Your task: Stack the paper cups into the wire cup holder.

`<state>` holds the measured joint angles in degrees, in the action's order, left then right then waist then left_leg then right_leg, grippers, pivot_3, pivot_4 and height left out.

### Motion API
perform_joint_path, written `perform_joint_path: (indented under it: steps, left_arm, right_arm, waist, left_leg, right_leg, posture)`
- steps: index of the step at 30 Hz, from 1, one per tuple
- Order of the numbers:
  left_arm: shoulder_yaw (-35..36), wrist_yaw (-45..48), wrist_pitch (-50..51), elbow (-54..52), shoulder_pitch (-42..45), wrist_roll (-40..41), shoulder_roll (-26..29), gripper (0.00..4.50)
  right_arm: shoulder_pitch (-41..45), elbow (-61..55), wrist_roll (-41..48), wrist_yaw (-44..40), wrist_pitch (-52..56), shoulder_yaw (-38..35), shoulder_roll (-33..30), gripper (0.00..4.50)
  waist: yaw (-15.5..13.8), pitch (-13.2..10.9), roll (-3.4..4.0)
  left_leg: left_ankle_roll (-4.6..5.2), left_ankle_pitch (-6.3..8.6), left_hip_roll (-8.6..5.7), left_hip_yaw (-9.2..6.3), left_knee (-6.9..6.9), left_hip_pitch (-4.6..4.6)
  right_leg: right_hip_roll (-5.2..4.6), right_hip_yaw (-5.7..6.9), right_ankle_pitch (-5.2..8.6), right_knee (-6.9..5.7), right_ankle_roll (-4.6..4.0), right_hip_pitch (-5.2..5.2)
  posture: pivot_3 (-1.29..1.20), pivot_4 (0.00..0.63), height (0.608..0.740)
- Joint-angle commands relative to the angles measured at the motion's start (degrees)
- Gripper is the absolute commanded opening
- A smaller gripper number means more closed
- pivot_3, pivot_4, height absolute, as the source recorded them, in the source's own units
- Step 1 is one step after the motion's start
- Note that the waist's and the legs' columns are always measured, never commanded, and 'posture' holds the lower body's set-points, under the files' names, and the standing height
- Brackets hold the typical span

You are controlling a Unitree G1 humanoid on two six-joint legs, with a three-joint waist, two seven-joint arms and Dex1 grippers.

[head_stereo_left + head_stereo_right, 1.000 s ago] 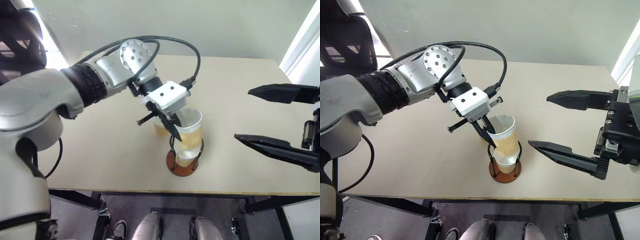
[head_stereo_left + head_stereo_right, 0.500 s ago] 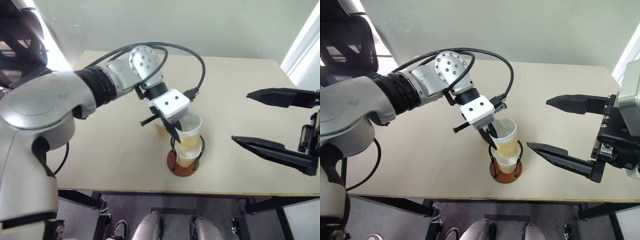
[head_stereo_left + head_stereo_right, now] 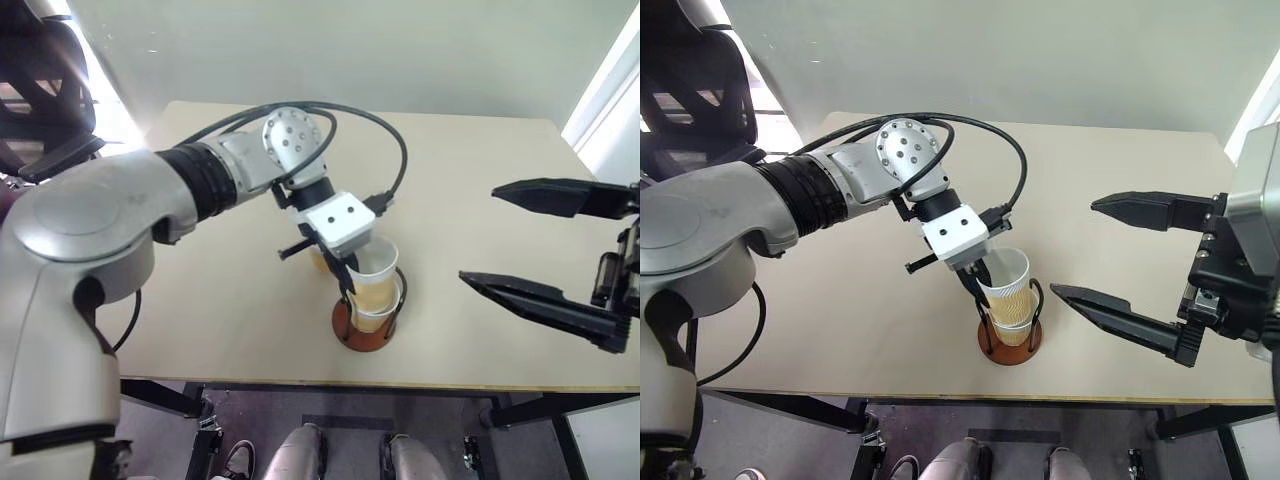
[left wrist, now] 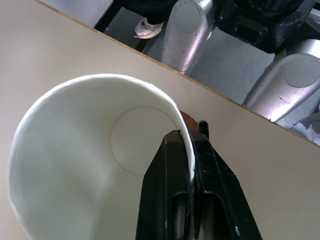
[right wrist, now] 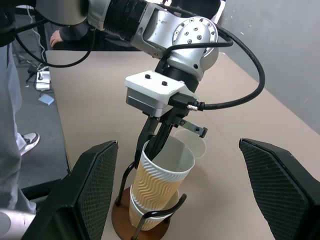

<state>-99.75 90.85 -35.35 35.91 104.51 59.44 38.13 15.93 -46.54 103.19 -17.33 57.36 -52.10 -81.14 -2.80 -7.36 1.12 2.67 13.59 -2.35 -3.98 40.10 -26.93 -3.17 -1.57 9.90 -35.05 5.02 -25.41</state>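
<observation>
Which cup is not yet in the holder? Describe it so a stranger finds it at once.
On the tan table, find the wire holder near the front edge, where the left gripper pinches one cup nested in another. The loose cup stands just behind them, alone on the table.

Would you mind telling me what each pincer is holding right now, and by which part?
The left pincer pinches a paper cup by its rim, one finger inside and one outside the wall. The right pincer is open and holds nothing.
</observation>
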Motion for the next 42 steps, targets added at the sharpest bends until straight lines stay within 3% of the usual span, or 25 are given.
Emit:
perform_joint_path:
  steps: [1, 9, 14, 20, 24, 30, 37, 42]
  left_arm:
    - [2.06, 1.65, -0.65, 1.07, -0.07, -0.22, -0.47, 0.03]
    - [4.15, 1.65, 0.23, 2.33, -0.63, -0.56, -1.43, 2.7]
    - [13.26, 1.65, 3.14, 6.05, -2.43, -0.04, -3.5, 4.48]
    - [24.98, 1.65, 10.78, 15.39, -3.32, -2.84, -3.14, 4.48]
    - [27.73, 1.65, 9.85, 24.8, -5.9, -13.62, -1.15, 4.48]
    - [31.48, 1.65, 16.0, 25.51, -11.86, -17.93, 4.16, 4.48]
    - [42.14, 1.65, 18.11, 28.15, -17.33, -22.81, -0.66, 4.48]
    - [42.78, 1.65, 18.58, 25.89, -19.14, -24.88, -1.19, 4.48]
  right_arm:
    - [0.01, 0.04, 0.74, 1.26, -1.22, -2.82, -0.6, 4.01]
    - [-0.62, 0.0, 0.86, 1.49, -1.14, -3.32, -0.72, 4.01]
    - [-0.96, 0.26, 0.09, 0.63, -0.59, -3.85, -0.48, 4.01]
    - [-1.3, 1.18, -1.74, -1.89, 0.51, -4.87, -0.15, 4.01]
    - [-1.95, 1.29, -3.24, -3.95, 0.85, -5.2, 0.62, 4.01]
    - [-2.33, 1.14, -5.95, -6.66, -1.16, -2.88, 1.85, 4.01]
    - [-1.47, 2.31, -10.89, -10.98, -4.39, 1.3, 1.98, 4.01]
    - [-0.99, 2.53, -11.62, -11.72, -5.14, 2.29, 1.59, 4.01]
  waist:
    - [-0.01, 0.0, 0.0]
    - [-0.03, 0.0, 0.0]
    - [-0.12, 0.0, 0.0]
    - [-0.16, 0.06, 0.09]
    - [-0.13, 0.15, 0.25]
    - [-0.22, 0.14, 0.24]
    - [-0.77, 0.16, 0.16]
    - [-0.37, 0.15, 0.18]
  left_leg:
    - [0.0, 0.0, 0.0, 0.0, 0.0, 0.0]
    - [0.0, 0.0, 0.0, -0.01, 0.0, 0.0]
    - [0.01, -0.01, 0.0, -0.01, 0.01, 0.0]
    - [0.02, -0.01, 0.0, 0.03, 0.0, 0.01]
    - [0.02, -0.02, 0.02, 0.02, -0.01, 0.03]
    - [0.03, -0.07, 0.0, 0.0, 0.02, -0.03]
    - [0.19, -0.14, -0.24, 0.0, 0.07, -0.04]
    - [0.19, -0.2, -0.19, 0.11, 0.04, 0.0]
  right_leg:
    - [0.0, 0.0, 0.0, -0.01, 0.0, 0.0]
    - [0.0, 0.0, 0.0, 0.0, 0.0, 0.0]
    - [0.0, 0.01, -0.01, 0.0, 0.01, 0.01]
    - [0.01, -0.02, -0.03, 0.02, 0.04, -0.01]
    - [0.03, -0.04, -0.03, 0.02, 0.03, -0.02]
    - [0.1, -0.04, -0.05, 0.03, 0.01, -0.1]
    - [-0.02, -0.07, -0.07, 0.07, 0.12, 0.02]
    - [-0.02, -0.17, -0.1, 0.04, 0.14, -0.08]
  posture:
    - [0.0, 0.15, 0.74]
    - [0.0, 0.15, 0.74]
    - [0.0, 0.15, 0.74]
    - [0.0, 0.15, 0.74]
    - [0.0, 0.15, 0.74]
    - [0.0, 0.15, 0.74]
    - [0.0, 0.15, 0.74]
    - [0.0, 0.15, 0.74]
